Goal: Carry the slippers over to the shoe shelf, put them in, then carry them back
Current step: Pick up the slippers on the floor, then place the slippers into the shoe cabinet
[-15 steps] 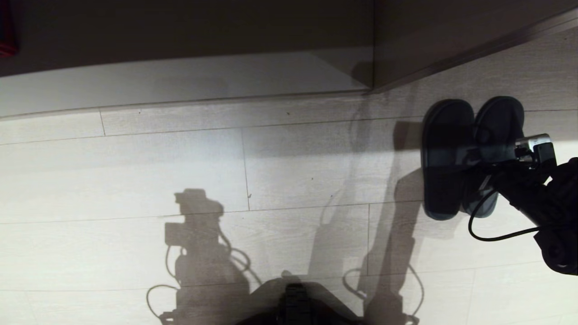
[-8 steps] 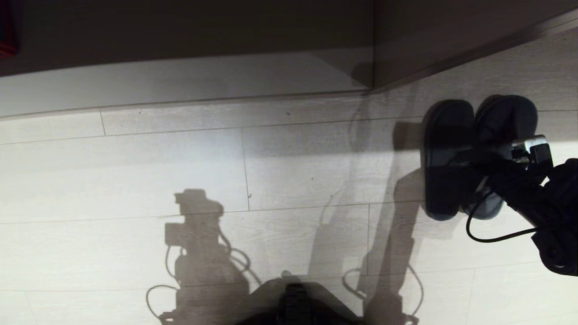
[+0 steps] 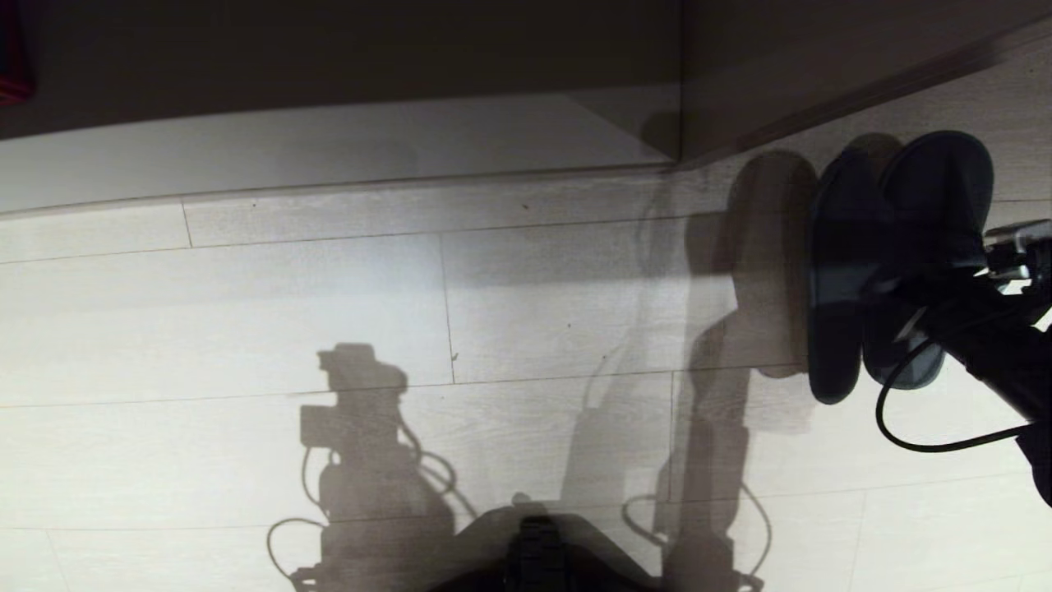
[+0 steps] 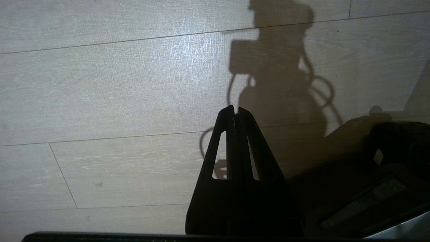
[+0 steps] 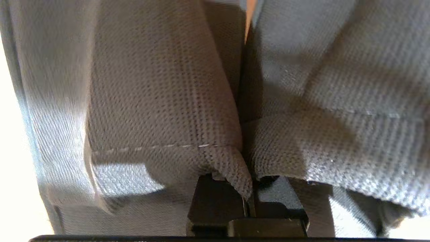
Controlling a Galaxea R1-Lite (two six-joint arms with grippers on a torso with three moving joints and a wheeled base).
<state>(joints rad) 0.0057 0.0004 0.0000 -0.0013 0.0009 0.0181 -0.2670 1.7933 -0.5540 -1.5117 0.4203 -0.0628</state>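
- Where the right arm reaches in from the right edge of the head view, the right gripper (image 3: 892, 288) is clamped on the slippers (image 3: 888, 247), pinching the inner edges of the two upper bands together.
- Both slippers hang as a pair, side by side and touching, tilted with their tops turned partly toward the camera; their shadow (image 3: 768, 263) lies apart from them on the floor (image 3: 329, 288), so they are clear of it.
- Seen from the right wrist view, the woven grey fabric of the slippers (image 5: 161, 101) fills the picture, and the two band edges meet in a fold right at the right gripper (image 5: 249, 201), whose dark fingers (image 5: 215, 198) are pressed close on that fold.
- At the top of the head view stands the shoe shelf (image 3: 411, 140), with its pale base and a thin upright divider (image 3: 680, 82); the slippers are outside it, near its right end and in front of it.
- Over bare floor boards in the left wrist view, the left gripper (image 4: 235, 112) hangs with its fingers pressed together and nothing between them, well apart from the slippers.
- A black cable (image 3: 929, 427) loops down from the right arm.
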